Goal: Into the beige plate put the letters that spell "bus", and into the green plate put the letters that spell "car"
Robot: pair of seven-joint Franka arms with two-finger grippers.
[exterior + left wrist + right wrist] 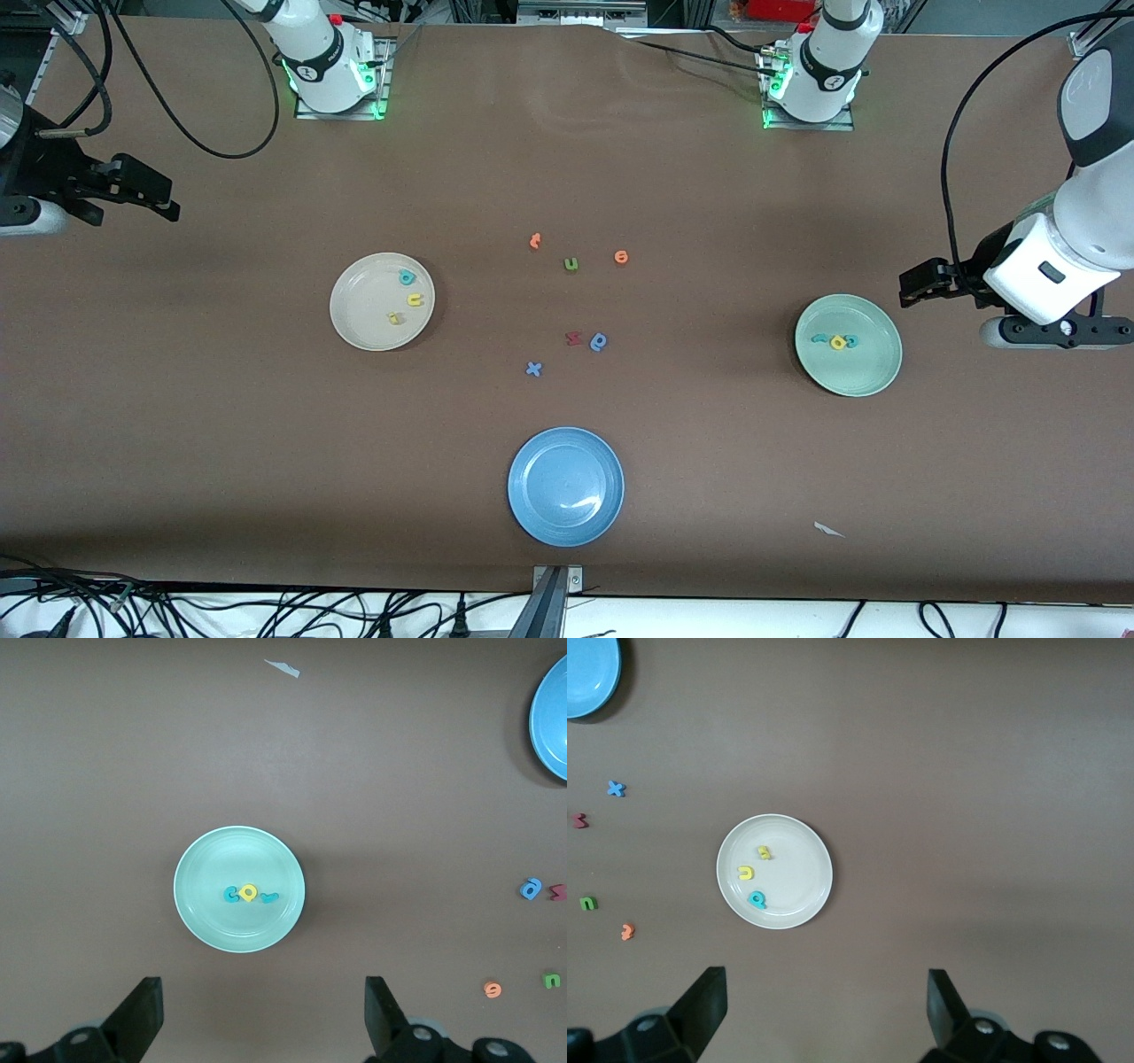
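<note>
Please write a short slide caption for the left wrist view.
Open left gripper hangs above the green plate, which holds three small letters.

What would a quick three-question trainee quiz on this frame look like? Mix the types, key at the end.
1. True or false: the blue plate holds a letter.
2. How many letters lie in the green plate? A) one B) two C) three
3. Fill in: both grippers are ____.

Key:
1. False; it holds nothing.
2. C: the teal c, yellow a and teal r.
3. Open; the left gripper hangs beside the green plate, and the right gripper hangs at the right arm's end of the table, away from the beige plate.
</note>
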